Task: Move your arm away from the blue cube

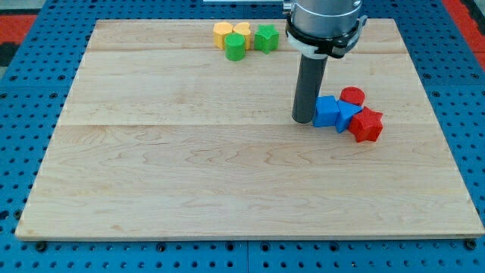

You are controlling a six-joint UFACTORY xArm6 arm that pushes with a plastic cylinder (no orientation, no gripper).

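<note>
The blue cube [326,111] sits right of the board's middle, toward the view's right. My tip [303,120] stands on the board touching or almost touching the cube's left side. A second blue block [348,115] lies against the cube's right side. A red cylinder [352,96] sits just behind them and a red star-shaped block [367,125] lies at their right.
At the view's top a yellow block [223,33], a yellow heart-like block [242,32], a green cylinder [236,47] and a green star-shaped block [266,38] cluster together. The wooden board [189,174] lies on a blue pegboard table.
</note>
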